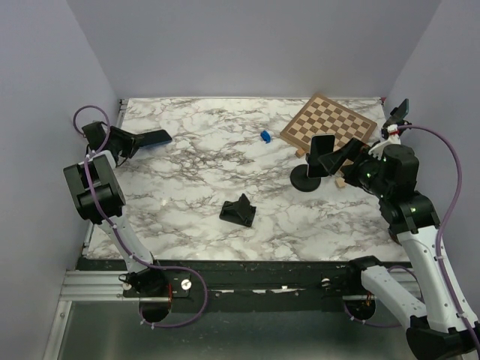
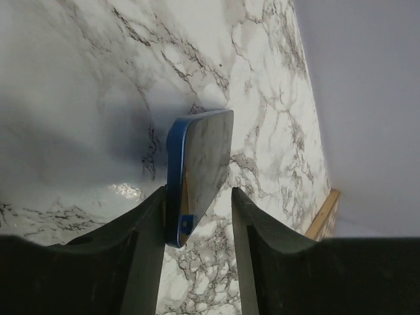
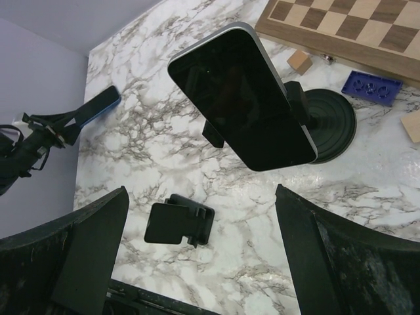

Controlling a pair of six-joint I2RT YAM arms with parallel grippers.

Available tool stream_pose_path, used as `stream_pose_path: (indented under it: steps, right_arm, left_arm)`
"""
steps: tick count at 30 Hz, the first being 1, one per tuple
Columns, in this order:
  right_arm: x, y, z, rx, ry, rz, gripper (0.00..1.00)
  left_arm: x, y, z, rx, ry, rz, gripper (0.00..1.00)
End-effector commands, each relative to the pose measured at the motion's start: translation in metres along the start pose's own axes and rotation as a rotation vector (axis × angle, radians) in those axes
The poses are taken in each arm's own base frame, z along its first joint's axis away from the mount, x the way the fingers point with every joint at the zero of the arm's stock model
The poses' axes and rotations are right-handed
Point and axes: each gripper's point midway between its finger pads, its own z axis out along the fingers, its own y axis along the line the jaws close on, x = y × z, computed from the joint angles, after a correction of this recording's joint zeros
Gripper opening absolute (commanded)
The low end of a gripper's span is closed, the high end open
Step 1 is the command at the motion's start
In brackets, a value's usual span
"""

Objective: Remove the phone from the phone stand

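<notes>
A black phone (image 1: 322,148) (image 3: 243,98) sits tilted in the clamp of a round-based black phone stand (image 1: 306,180) (image 3: 331,118) at the right of the table. My right gripper (image 1: 335,160) (image 3: 200,197) hovers just in front of it, jaws wide open and empty. At the far left, a blue phone (image 1: 154,138) (image 2: 200,164) lies on edge between the jaws of my left gripper (image 1: 139,139) (image 2: 197,193). It rests against one finger, with a clear gap to the other. That gripper is open.
A small folding black stand (image 1: 238,211) (image 3: 178,220) lies in the middle near the front. A chessboard (image 1: 328,124) is at the back right, with a blue brick (image 3: 373,87) and wooden blocks (image 3: 300,61) nearby. Walls close in the table's left, back and right sides.
</notes>
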Motion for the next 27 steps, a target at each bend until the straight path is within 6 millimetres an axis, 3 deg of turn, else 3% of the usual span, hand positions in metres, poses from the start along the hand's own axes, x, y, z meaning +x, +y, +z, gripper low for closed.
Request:
stream_pose_path:
  steps: [1, 7, 14, 19, 23, 27]
  right_arm:
    - [-0.001, 0.009, -0.002, -0.027, 0.014, 0.014, 1.0]
    - [-0.004, 0.003, -0.004, 0.013, 0.006, -0.005, 1.0]
    - [-0.006, -0.005, -0.005, 0.05, -0.003, -0.026, 1.0]
    - [-0.004, -0.003, -0.006, 0.044, 0.008, -0.032, 1.0]
    - [-0.004, -0.009, -0.006, 0.071, 0.004, -0.046, 1.0]
    - [-0.003, -0.019, -0.005, 0.11, 0.004, -0.071, 1.0]
  left_arm:
    - [-0.007, -0.013, -0.008, -0.045, -0.038, 0.061, 0.53]
    - [-0.005, -0.021, -0.018, -0.114, -0.043, 0.066, 0.65]
    - [-0.007, -0.013, -0.043, -0.274, -0.084, -0.005, 0.75]
    - [-0.016, -0.027, -0.063, -0.297, -0.146, 0.016, 0.8]
    - [-0.012, -0.056, -0.077, -0.219, -0.158, 0.051, 0.79]
    - [0.024, -0.112, -0.088, -0.078, -0.139, 0.163, 0.74]
